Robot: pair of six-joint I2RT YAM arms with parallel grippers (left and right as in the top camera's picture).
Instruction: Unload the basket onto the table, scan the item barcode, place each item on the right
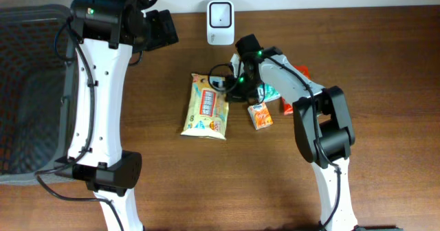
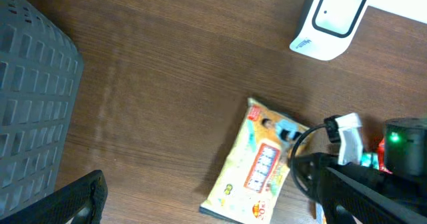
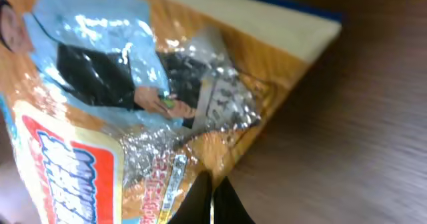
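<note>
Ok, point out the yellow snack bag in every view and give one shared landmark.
Overhead: snack bag at frame centre.
Left wrist: snack bag lower right of centre.
Right wrist: snack bag fills left and middle.
Landmark: white scanner beyond the bag, overhead and left wrist only.

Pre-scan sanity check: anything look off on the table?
The snack bag has crinkled film at the corner beside the right tool. The tool is fully shut right at the bag's edge, and I can't tell if it pinches any film. Nothing is spilled.
</note>
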